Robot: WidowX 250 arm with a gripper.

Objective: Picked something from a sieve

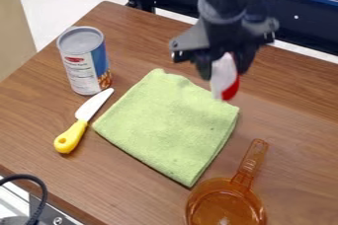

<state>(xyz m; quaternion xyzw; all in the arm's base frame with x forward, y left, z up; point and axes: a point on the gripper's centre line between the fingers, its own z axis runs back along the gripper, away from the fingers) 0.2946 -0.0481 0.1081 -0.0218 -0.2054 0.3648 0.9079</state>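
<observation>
1. The wooden table (290,120) is the biggest thing I'm looking down on, brown with grain running across it, and everything I'd handle is on or over it.
2. My black arm (231,2) comes in from the top edge, right of centre in my view, with the gripper (225,71) hanging down over the far side of the work area.
3. The light green towel (168,120) lies folded on the table around the middle of my view, its near corner pointing down toward the pan.
4. The see-through orange pan (192,208) sits at the bottom edge, right of centre, partly cut off. Its open bowl faces up, and its handle angles away from me, up and to the right, near the towel's right side.
5. The can (84,66) stands upright at the upper left, beyond the knife, with a bare metal top and a white and blue label.
6. The knife (79,122) lies flat between the can and the towel's left corner, yellow handle toward me, pale blade pointing up and right, its tip close to the base of the can.
7. The red-and-white piece (226,78) is the smallest, and it's what I have gripped: my jaws are narrowed on it, one on either side, and its red lower part shows below them. It's out of the pan, by the towel's upper right edge in my view; I can't tell exactly what it is.
</observation>
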